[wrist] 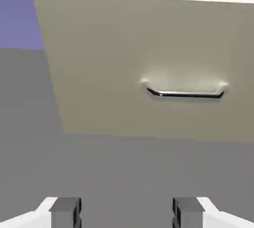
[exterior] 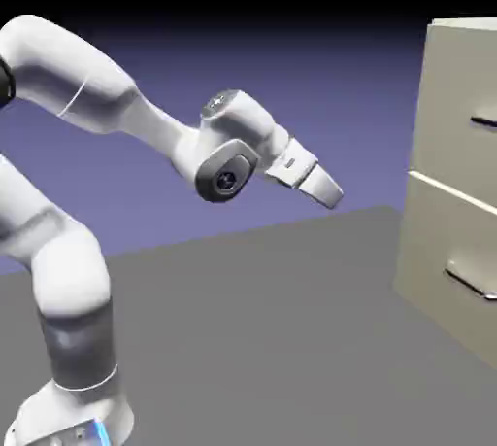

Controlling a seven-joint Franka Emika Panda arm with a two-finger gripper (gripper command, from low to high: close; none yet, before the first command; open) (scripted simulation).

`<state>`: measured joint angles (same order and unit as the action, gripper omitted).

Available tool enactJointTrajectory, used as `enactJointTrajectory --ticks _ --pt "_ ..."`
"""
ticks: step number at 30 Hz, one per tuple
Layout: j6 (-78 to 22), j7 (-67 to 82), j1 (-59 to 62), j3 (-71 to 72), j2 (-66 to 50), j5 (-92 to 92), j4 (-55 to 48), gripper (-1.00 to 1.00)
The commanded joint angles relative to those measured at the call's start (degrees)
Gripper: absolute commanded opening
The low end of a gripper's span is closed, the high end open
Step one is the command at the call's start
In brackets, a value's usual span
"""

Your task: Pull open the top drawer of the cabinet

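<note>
Hand hangs in open room before the cabinet.

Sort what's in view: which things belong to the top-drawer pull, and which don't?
Part of the job:
- top drawer, closed
- its bar handle
- cabinet
- gripper, open

Not part:
- lower drawer
- lower handle

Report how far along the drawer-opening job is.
Nothing looks done: the top drawer sits closed in the cabinet. In hand is nothing; the open gripper hangs short of the drawer fronts. Left: reaching the upper bar handle, gripping it and pulling.
</note>
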<state>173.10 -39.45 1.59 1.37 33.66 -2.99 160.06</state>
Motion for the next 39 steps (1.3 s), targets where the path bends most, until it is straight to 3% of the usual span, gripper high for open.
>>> enactJointTrajectory --ticks 1,39 --pt "-0.75 2.50 1.89 1.14 0.83 -2.49 -0.79 0.00" --pt "-29.35 97.18 73.54 44.37 32.31 -96.82 -30.58 0.00"
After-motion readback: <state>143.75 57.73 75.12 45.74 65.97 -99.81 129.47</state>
